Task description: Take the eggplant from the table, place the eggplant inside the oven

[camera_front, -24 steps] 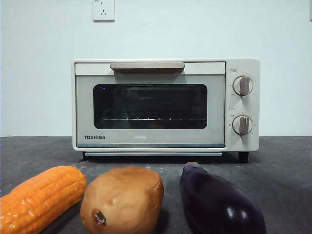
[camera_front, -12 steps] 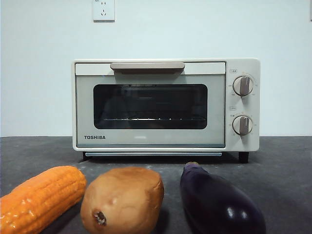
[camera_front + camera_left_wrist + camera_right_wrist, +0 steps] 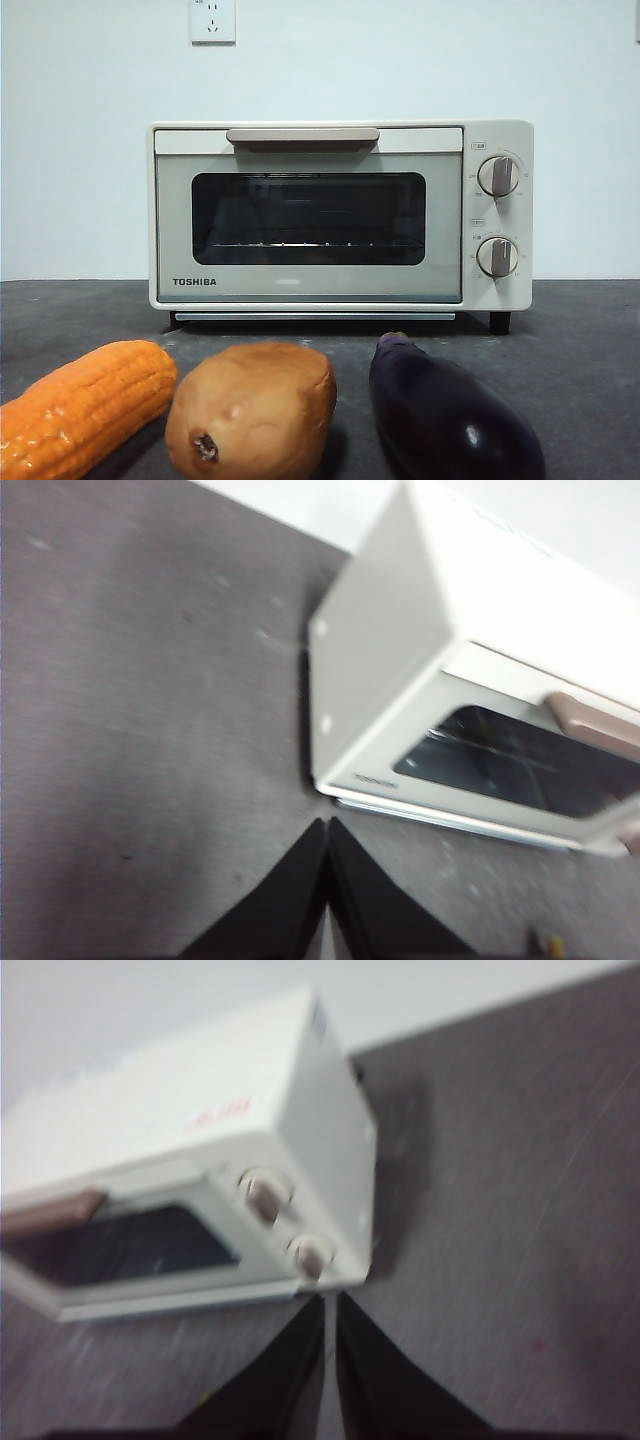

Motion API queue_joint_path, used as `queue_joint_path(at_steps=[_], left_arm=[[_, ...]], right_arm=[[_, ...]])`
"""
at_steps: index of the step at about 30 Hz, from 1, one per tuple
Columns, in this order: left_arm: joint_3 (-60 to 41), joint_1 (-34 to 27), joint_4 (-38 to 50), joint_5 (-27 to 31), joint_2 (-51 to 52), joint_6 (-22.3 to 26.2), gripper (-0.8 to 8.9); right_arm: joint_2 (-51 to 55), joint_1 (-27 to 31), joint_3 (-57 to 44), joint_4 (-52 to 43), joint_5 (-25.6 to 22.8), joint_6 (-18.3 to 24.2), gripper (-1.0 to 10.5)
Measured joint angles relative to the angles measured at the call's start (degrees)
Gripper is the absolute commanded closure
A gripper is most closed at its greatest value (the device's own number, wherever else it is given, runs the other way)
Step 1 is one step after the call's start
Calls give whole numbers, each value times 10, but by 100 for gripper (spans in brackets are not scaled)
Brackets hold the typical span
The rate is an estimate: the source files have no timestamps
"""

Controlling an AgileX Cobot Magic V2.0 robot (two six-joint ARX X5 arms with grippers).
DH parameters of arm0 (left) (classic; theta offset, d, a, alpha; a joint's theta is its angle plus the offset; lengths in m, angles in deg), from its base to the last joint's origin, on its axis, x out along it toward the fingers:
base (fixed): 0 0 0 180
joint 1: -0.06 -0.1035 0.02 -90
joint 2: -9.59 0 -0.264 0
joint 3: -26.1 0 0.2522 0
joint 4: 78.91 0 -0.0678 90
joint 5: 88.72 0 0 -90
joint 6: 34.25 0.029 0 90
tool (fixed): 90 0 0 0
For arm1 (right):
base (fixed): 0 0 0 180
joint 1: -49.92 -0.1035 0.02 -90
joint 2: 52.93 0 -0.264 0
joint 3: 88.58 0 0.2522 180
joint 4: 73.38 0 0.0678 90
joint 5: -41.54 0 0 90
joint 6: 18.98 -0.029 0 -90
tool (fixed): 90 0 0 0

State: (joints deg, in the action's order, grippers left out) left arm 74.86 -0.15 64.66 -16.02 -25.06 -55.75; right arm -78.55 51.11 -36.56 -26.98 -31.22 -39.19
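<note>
The glossy dark purple eggplant [image 3: 450, 415] lies on the dark grey table [image 3: 580, 340] at the front right, its stem end toward the oven. The cream-white TOSHIBA oven [image 3: 340, 215] stands behind it with its door closed; it also shows in the left wrist view [image 3: 470, 670] and the right wrist view [image 3: 200, 1160]. My left gripper [image 3: 328, 828] is shut, high over the table off the oven's left corner. My right gripper [image 3: 330, 1305] is shut too, high off the oven's knob side. Neither gripper appears in the front view, and neither holds anything.
A brown potato [image 3: 252, 410] lies just left of the eggplant, and an orange corn cob [image 3: 85, 405] lies at the far left. A wall socket [image 3: 212, 20] sits on the white wall behind the oven.
</note>
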Motion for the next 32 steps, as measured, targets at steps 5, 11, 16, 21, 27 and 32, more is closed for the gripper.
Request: queue_joint_path(at_steps=[5,11,16,21,27,32], left_arm=[[55,15,-24,-48,-74,21,809],[85,49,-25,-66,-121,32,809],[90,79,-24,-66,-131,36,809],[90,98,-24,-66,-133,39,809],[90,114,-24,-66,-133,40,809],[90,118,-24,-66,-133,40,809]], right_arm=[[-77,0,61,81,95,21,856],[-148,-10,81,116,228,24,604],[-179,-54,81,118,263,17,501],[-199,-115,81,91,262,-8,501],[-239,-208,81,74,209,-38,501],[-293,-309,81,74,82,-63,501]])
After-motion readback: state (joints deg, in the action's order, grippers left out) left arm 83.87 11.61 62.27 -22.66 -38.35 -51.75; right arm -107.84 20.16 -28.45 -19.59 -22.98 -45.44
